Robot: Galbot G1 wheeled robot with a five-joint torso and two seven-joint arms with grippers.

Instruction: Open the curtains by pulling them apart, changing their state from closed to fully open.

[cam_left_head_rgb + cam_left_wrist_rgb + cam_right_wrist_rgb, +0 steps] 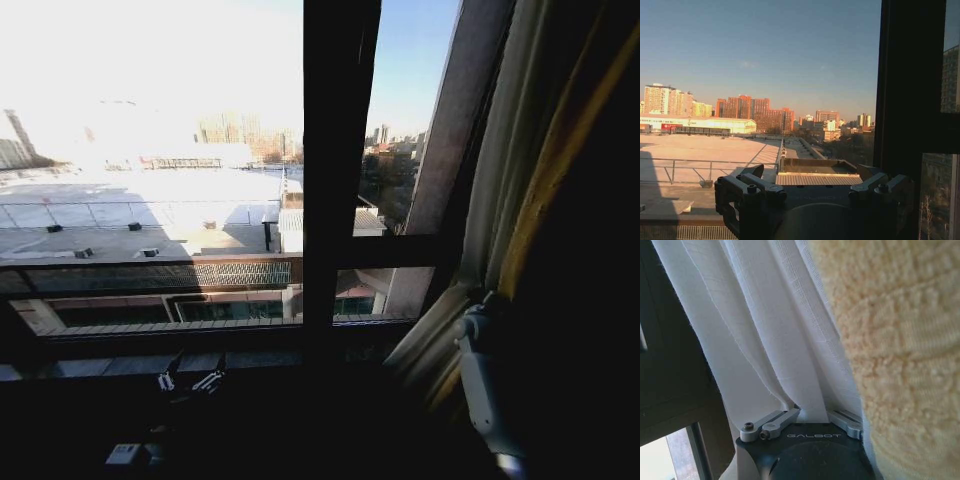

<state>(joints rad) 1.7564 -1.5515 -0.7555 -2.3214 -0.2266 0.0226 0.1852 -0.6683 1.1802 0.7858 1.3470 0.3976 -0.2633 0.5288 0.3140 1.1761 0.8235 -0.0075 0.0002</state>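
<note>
Head view. Window [150, 200]: large pane, far side, uncovered, looking onto rooftops and a bright sky. Window frame [335, 170]: dark upright bar at centre, with a dark crossbar running right from it. Curtains [510, 170]: sheer pale fabric gathered into a bunch at the right edge of the window, thick folds, a yellow-lit fold alongside; lower end swept toward the right arm. Right gripper [478, 312]: at the right, low, set against the gathered curtain; its pale arm runs down toward the near edge. Left gripper [190, 380]: low at the left, near, in shadow below the sill, apart from any fabric.

Left wrist view. Left gripper [812, 192]: two dark fingers stand well apart with nothing between them; beyond them, rooftops, distant buildings and blue sky; the dark window frame [910, 85] stands upright on one side.

Right wrist view. Right gripper [812, 416]: both fingers pressed together on a fold of the curtains [765, 325], white woven cloth rising in long pleats from the grip. Fleecy cream cloth [900, 355]: just beside the curtain, close to the camera. Window frame [670, 365]: dark, behind the fabric.
</note>
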